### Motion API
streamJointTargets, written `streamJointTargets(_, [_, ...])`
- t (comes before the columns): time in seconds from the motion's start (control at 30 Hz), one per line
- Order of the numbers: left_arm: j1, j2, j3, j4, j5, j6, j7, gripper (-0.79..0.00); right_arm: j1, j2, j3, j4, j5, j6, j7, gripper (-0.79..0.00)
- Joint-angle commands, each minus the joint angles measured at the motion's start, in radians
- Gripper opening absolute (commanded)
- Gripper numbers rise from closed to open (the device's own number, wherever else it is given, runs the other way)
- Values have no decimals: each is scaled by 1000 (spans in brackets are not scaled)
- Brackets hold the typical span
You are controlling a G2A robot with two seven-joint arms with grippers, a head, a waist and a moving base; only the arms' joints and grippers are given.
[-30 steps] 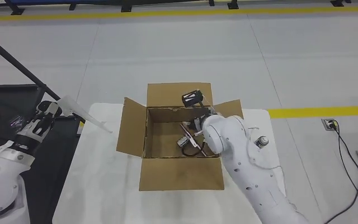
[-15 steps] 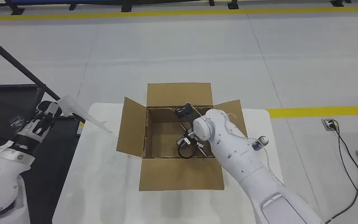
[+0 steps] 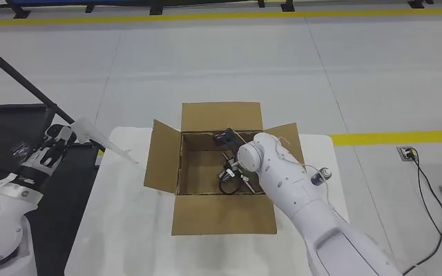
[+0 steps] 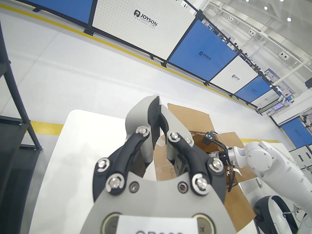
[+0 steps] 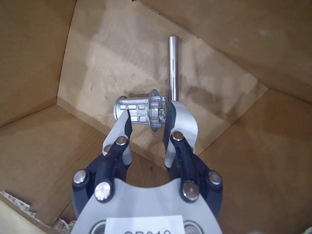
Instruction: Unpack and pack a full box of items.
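An open cardboard box [image 3: 222, 214] stands in the middle of the white table [image 3: 124, 228]. My right arm [image 3: 266, 162] leans into it from the right. On the box floor [image 5: 117, 57] lie a ribbed silver metal hub [image 5: 140, 113] and a polished steel rod [image 5: 173, 69]. My right gripper [image 5: 148, 118] is open, its fingers on either side of the hub and close to it, one fingertip [image 5: 170, 113] by the flange. My left gripper [image 4: 159, 120] is shut and holds nothing, raised above the table's left edge [image 3: 128, 157], left of the box [image 4: 192, 118].
A black rack [image 3: 27, 131] stands off the table's left side. The box flaps [image 3: 162, 165] spread outward on all sides. The bare table top continues in front of the box and to its left.
My right arm has swung left and gone down into the box, its wrist dropping below the rim. The left arm has kept still.
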Motion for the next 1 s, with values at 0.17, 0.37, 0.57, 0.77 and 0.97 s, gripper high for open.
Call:
streamJointTargets(0.17, [0,0,0,0,0,0,0,-785,18,-23,-19,67,-5,10,-13,-477])
streamJointTargets(0.37, [0,0,0,0,0,0,0,-785,28,-42,-39,105,-25,32,-20,-662])
streamJointTargets(0.57, [0,0,0,0,0,0,0,-785,39,-52,-46,125,-34,25,-41,-785])
streamJointTargets(0.77, [0,0,0,0,0,0,0,-785,49,-51,-47,123,-49,-4,-64,-785])
streamJointTargets(0.97, [0,0,0,0,0,0,0,-785,51,-35,-47,75,-91,-17,-100,-785])
